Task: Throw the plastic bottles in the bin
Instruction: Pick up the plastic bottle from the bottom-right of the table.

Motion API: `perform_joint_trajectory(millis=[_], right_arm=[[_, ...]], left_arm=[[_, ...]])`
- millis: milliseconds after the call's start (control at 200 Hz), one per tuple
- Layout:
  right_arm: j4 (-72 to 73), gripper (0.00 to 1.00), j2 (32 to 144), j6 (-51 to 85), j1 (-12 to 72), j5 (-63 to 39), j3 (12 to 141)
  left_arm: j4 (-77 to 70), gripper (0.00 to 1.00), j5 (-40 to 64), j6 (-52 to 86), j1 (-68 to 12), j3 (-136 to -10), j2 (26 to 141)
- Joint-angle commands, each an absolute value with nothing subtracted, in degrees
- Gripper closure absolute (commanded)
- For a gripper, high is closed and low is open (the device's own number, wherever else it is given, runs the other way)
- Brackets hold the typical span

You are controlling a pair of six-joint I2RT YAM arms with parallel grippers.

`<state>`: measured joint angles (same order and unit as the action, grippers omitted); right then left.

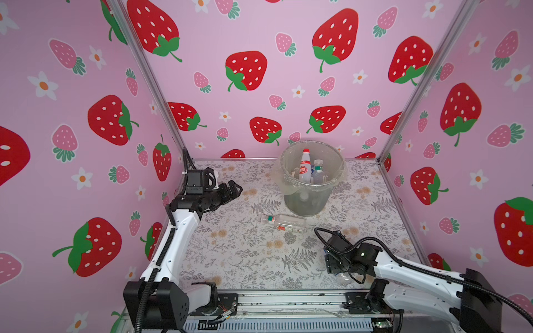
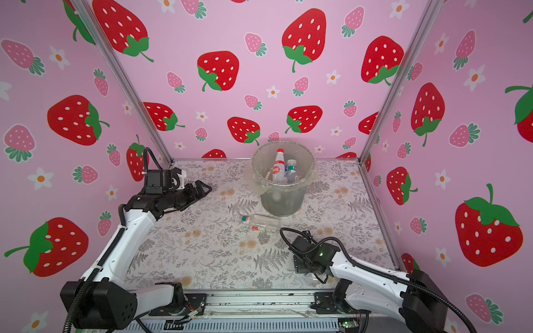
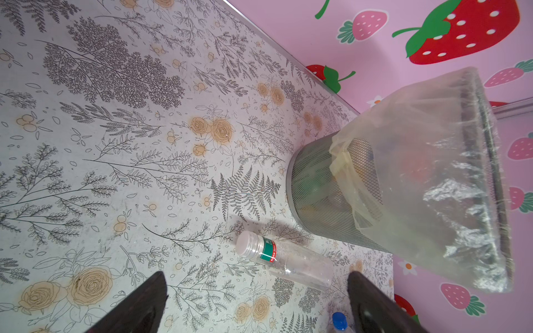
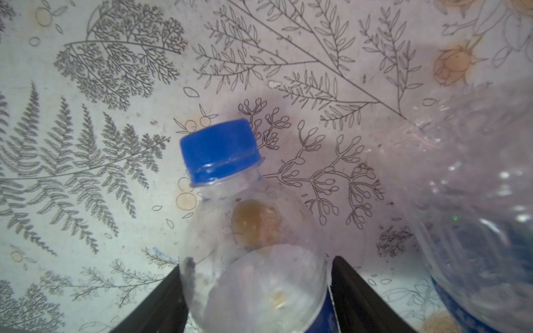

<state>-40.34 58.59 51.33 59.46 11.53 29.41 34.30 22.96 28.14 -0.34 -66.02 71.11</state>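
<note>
The right gripper (image 4: 256,265) straddles the clear blue-capped plastic bottle (image 4: 245,219) on the floral tabletop (image 4: 86,201), well apart from the grey bag-lined mesh bin (image 1: 305,201), its jaws apparently just touching the bottle's sides but the grip unclear, so squeeze gently and lift level; the left gripper (image 3: 256,276) gapes empty.

The middle and near-left of the floral-printed surface (image 1: 236,259) lie bare and open to pass through. At the rear the round grey mesh bin lined with a clear plastic bag (image 1: 307,201) stands open-mouthed, though a red-capped bottle with a red label (image 1: 303,167) rises toward the rim inside. 1 clear plastic bottle lies just before the bin's foot, barring a low approach. Beside the right gripper (image 4: 256,263), a clear blue-labelled bottle (image 4: 476,230) crowds 1 side. On 3 sides pink strawberry-printed walls (image 1: 86,144) close the space.
</note>
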Motion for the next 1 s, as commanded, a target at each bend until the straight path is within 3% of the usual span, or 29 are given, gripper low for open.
perform_joint_trajectory(millis=[0,215,990], right_arm=[[-39.76,0.28,58.63,51.96,59.93,11.21,28.42],[-37.99,0.41,59.34,51.86,59.96,10.26,27.97],[-38.08,0.43,47.36,54.42,60.12,16.13,35.33]], left_arm=[[34.35,0.01,22.76,27.6,0.0,-65.57,70.31],[34.38,0.01,22.76,27.62,0.0,-65.63,70.36],[34.61,0.01,22.72,27.35,0.0,-65.49,70.23]])
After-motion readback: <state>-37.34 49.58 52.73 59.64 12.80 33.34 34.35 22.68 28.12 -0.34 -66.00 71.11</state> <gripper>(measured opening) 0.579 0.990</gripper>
